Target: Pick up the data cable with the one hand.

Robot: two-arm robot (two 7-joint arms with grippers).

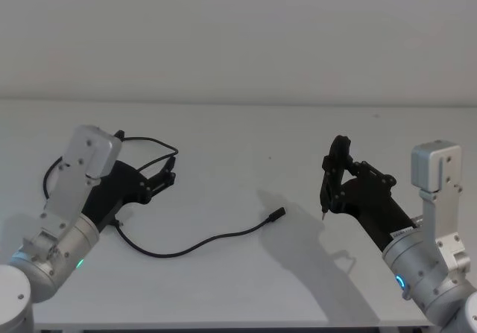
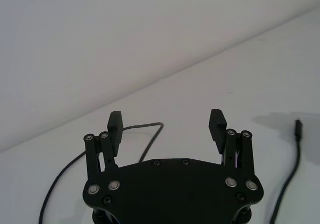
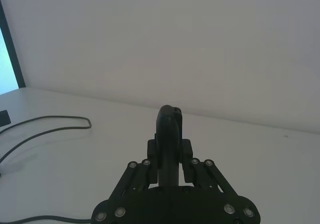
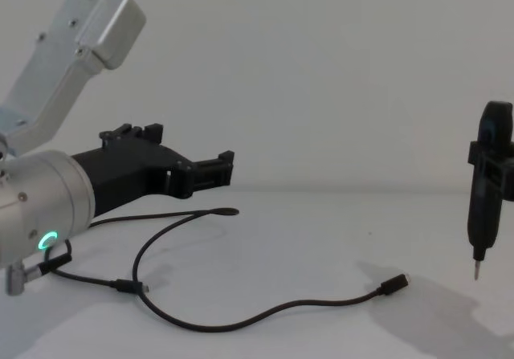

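Observation:
The data cable [image 1: 223,236] lies in loose curves on the white table, with one small plug [image 1: 277,214] toward the middle. My left gripper [image 1: 168,173] hovers open over the cable's looped far-left part, and nothing is between its fingers. From the left wrist, the gripper [image 2: 166,124] stands wide apart, a bend of the cable [image 2: 156,128] lies on the table beyond it, and the plug end [image 2: 298,130] is off to one side. The chest view shows the cable [image 4: 265,315] below the left gripper [image 4: 217,170]. My right gripper [image 1: 335,188] is raised at the right, shut on a dark pen-like tool [image 4: 484,206] that points down.
The white table [image 1: 238,139] runs back to a plain pale wall. Its front edge [image 1: 223,324] is close to my body. A dark window frame [image 3: 10,48] shows at one side of the right wrist view. Open tabletop lies between the two arms.

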